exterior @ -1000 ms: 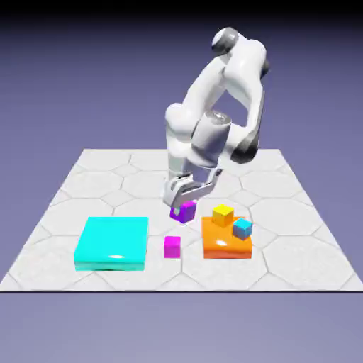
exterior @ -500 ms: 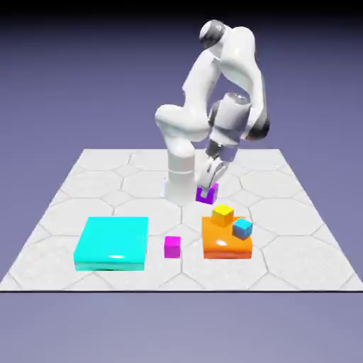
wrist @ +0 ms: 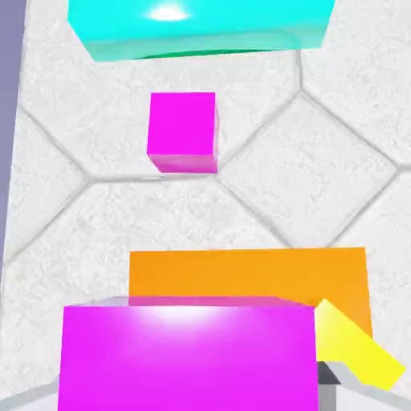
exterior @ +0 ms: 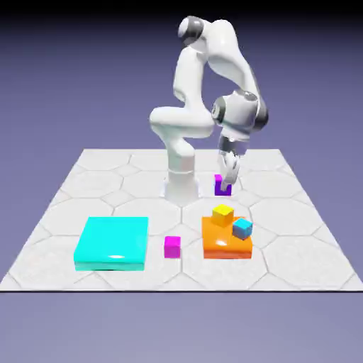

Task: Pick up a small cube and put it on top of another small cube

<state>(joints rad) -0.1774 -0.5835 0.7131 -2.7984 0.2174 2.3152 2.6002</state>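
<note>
Tool: closed on the dark violet-purple small cube, pinching it from two sides; the tool (exterior: 228,182) points down, so the cube hangs roughly level, which should suit setting it flat on another.
Violet-purple cube: the task's cube (exterior: 223,186) is in the grip, towards the far edge of the pale stone-patterned desk (exterior: 71,193), on the exterior view's right of the robot's base; its clearance above the desk cannot be told. In the hand view it looks bright magenta.
Magenta-pink cube: the small glossy cube (exterior: 172,247) stands on the desk near its near edge, between the two slabs. Its free top and open sides make it a likely support.
Cyan slab: the wide, glossy block (exterior: 112,239) lies flat towards the near left corner.
Orange slab: the smaller glossy block (exterior: 221,247) carries the plain yellow cube (exterior: 222,215) at its far edge and the small blue cube (exterior: 242,228) at its right edge; these seem less roomy supports.
Next: the stack is unmade; the carry probably needs height enough to clear both.
</note>
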